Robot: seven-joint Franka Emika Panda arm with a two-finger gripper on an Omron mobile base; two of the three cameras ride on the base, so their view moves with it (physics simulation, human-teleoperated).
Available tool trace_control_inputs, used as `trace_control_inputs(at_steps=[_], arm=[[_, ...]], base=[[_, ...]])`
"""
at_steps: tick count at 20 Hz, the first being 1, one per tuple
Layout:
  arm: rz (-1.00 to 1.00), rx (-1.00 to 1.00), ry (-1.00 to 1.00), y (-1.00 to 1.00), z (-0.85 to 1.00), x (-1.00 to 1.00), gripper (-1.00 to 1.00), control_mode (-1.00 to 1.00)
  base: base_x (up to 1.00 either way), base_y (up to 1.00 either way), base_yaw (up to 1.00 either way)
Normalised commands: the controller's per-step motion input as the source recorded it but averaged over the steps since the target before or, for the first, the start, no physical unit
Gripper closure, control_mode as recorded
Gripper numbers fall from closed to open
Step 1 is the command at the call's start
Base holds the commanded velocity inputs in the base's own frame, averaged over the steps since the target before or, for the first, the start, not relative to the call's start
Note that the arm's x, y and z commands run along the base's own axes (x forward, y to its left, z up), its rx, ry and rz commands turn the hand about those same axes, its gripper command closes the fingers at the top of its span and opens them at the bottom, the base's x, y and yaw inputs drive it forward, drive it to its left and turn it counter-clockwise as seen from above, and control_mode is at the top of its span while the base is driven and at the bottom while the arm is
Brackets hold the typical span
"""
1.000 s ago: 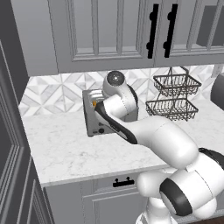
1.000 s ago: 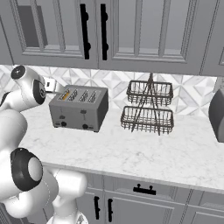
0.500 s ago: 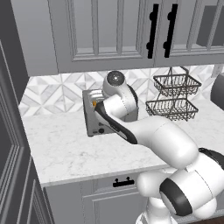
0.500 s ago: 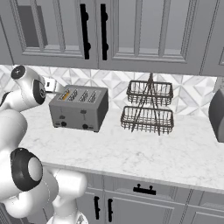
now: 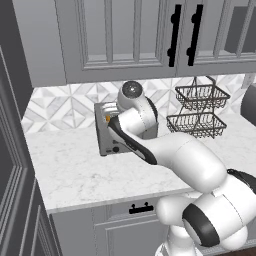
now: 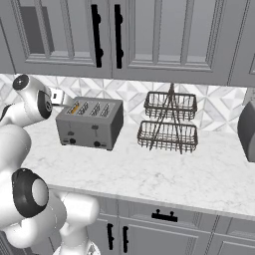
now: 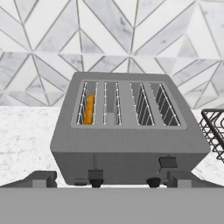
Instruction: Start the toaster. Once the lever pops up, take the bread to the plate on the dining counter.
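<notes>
The grey four-slot toaster (image 7: pixel 127 144) stands on the marble top against the tiled wall, also seen in the right base view as toaster (image 6: pixel 91 123) and in the left base view as toaster (image 5: pixel 106 136), half hidden by my arm. The bread (image 7: pixel 89 109) sits deep in the leftmost slot, with just its orange edge showing. The left black lever (image 7: pixel 95 175) sits lower than the right lever (image 7: pixel 168 162). My gripper (image 7: pixel 112 180) hovers in front of and slightly above the toaster's face, open, with its fingertips (image 7: pixel 43 178) wide apart and nothing between them.
A two-tier black wire basket rack (image 6: pixel 169 122) stands right of the toaster. A dark appliance (image 6: pixel 247 130) sits at the far right of the counter. Grey upper cabinets (image 6: pixel 114 35) hang low overhead. Bare marble (image 6: pixel 149 172) lies in front of the toaster.
</notes>
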Motion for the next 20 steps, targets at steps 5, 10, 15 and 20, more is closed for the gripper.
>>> trace_control_inputs(at_steps=[5, 10, 15, 20], arm=[[0.0, 0.0, 0.0, 0.0, 0.0, 0.0, -1.0, -1.0], [0.0, 0.0, 0.0, 0.0, 0.0, 0.0, -1.0, -1.0], [0.0, 0.0, 0.0, 0.0, 0.0, 0.0, -1.0, -1.0], [0.0, 0.0, 0.0, 0.0, 0.0, 0.0, -1.0, -1.0]], base=[[0.0, 0.0, 0.0], [0.0, 0.0, 0.0], [0.0, 0.0, 0.0], [0.0, 0.0, 0.0]])
